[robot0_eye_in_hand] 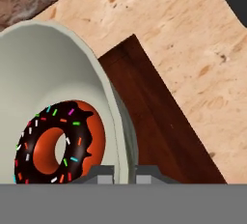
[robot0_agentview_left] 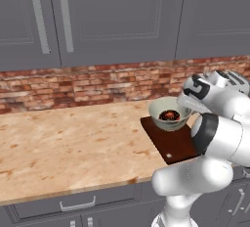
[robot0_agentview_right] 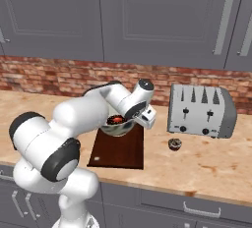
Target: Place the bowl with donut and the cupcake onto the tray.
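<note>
The pale grey-white bowl [robot0_agentview_left: 165,106] [robot0_agentview_right: 118,128] [robot0_eye_in_hand: 58,68] is over the far end of the dark reddish-brown tray [robot0_agentview_left: 175,145] [robot0_agentview_right: 120,152] [robot0_eye_in_hand: 157,121]. I cannot tell whether the two touch. Inside the bowl lies the chocolate-glazed donut [robot0_agentview_left: 169,115] [robot0_agentview_right: 116,120] [robot0_eye_in_hand: 50,146] with sprinkles. My gripper [robot0_agentview_left: 188,104] [robot0_agentview_right: 134,119] [robot0_eye_in_hand: 123,172] is shut on the bowl's rim, one fingertip inside the wall and one outside. The small dark cupcake [robot0_agentview_right: 174,144] stands on the counter right of the tray, in front of the toaster.
A grey toaster [robot0_agentview_right: 201,110] stands at the back right against the red brick backsplash [robot0_agentview_left: 73,84]. The marbled counter [robot0_agentview_left: 68,143] stretches wide to the left of the tray. Grey cabinets hang above, and drawers run below the counter's front edge.
</note>
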Robot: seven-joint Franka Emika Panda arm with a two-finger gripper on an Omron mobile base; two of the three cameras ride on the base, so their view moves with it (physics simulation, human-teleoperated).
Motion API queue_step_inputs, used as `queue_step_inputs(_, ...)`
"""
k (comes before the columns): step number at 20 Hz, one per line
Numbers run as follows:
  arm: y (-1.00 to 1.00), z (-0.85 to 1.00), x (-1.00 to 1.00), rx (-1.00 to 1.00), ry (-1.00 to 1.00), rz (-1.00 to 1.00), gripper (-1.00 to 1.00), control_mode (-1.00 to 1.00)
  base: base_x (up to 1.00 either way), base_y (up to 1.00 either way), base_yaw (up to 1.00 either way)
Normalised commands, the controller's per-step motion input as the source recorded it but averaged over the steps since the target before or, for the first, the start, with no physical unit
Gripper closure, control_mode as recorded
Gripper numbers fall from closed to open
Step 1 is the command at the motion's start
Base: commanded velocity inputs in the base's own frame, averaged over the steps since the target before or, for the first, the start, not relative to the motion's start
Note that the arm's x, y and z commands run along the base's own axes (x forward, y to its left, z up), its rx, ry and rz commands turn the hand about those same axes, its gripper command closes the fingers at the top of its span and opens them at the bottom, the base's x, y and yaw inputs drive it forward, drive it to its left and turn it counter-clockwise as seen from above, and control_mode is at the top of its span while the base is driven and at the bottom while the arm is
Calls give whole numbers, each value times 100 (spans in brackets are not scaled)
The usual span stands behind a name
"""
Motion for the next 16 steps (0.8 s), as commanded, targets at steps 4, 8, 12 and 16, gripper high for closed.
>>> queue_step_inputs(4,0,-32,0,0,0,0,100,-100,0,0,0)
queue_step_inputs(8,0,-29,0,0,0,0,100,-100,0,0,0)
queue_step_inputs(12,0,-24,0,0,-3,0,100,-100,0,0,0)
queue_step_inputs(16,0,-17,0,0,-5,0,100,-100,0,0,0)
